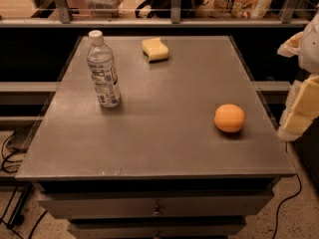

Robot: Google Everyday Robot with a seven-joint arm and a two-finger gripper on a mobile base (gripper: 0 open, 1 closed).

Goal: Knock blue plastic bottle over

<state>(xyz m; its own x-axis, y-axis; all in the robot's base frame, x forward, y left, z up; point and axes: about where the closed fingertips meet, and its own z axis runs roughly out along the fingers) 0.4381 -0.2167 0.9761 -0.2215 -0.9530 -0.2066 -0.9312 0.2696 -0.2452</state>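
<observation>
The blue plastic bottle [103,69] stands upright on the left part of the grey table top [164,133]. It is clear and faintly bluish, with a white screw cap and a white-blue label. My gripper [302,101], white with yellowish parts, is at the right edge of the view, just beyond the table's right side. It is far from the bottle and partly cut off by the frame.
An orange ball [230,118] lies on the right part of the table, close to the gripper. A yellow sponge [155,49] lies near the back edge. A metal rail and shelf [169,21] run behind the table. Cables [286,203] lie on the floor.
</observation>
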